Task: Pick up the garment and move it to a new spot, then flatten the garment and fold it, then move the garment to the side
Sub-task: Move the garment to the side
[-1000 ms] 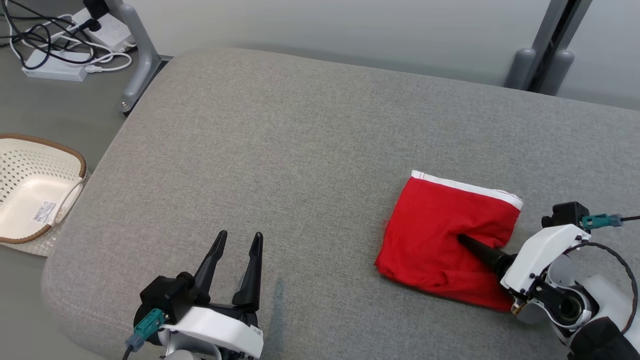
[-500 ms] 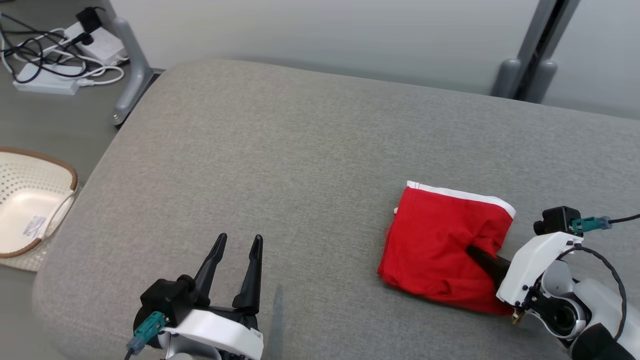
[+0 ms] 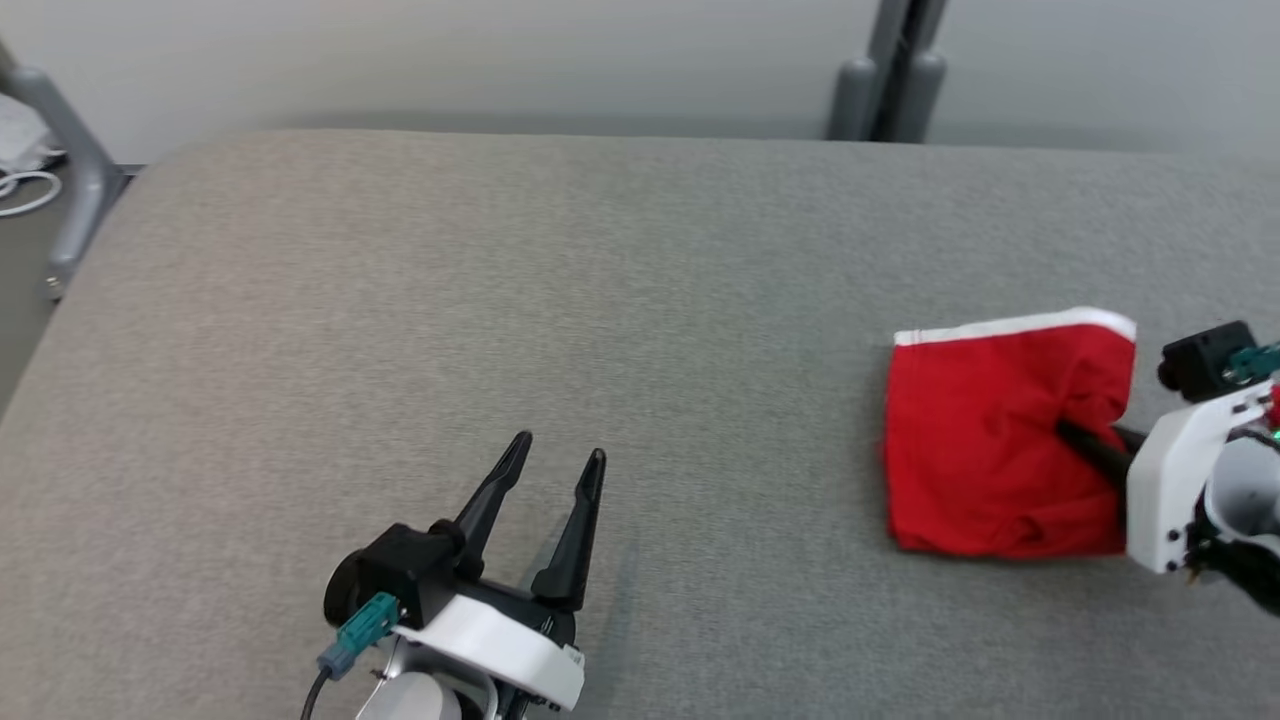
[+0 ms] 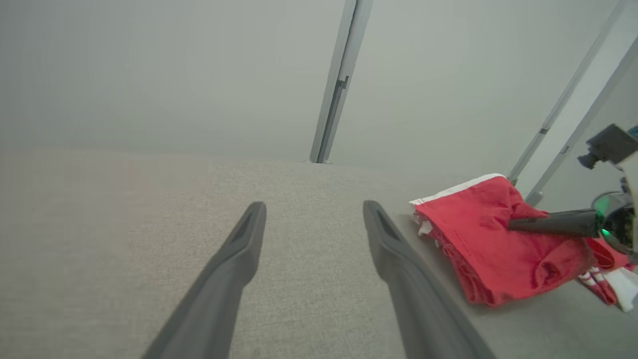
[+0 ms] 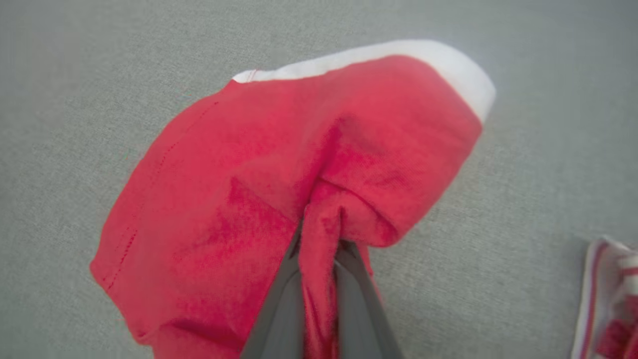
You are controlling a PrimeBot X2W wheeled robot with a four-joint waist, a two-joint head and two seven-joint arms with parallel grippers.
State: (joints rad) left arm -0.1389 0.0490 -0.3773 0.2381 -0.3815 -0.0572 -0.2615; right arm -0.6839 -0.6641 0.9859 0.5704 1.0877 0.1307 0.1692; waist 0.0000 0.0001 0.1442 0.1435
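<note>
The garment (image 3: 985,440) is a folded red piece with a white band along its far edge, lying on the grey cushion (image 3: 600,300) at the right. My right gripper (image 3: 1068,432) is shut on a bunched fold near its right edge. In the right wrist view the red fabric (image 5: 239,184) is pinched between the two dark fingers (image 5: 279,319) and rises in a ridge. My left gripper (image 3: 560,447) stands open over bare cushion at the lower left, far from the garment (image 4: 493,244). The left wrist view looks past its open fingertips (image 4: 314,207) to the right gripper's finger (image 4: 548,223).
A grey metal post (image 3: 890,70) stands behind the cushion and a metal leg (image 3: 70,170) at the far left with white cable (image 3: 20,185) on the floor. Another red and white striped cloth (image 5: 608,299) lies just right of the garment.
The camera has swung to the right, so the basket has left the picture. My right gripper has shut on the garment's right part, which now bunches up. The left gripper stays open.
</note>
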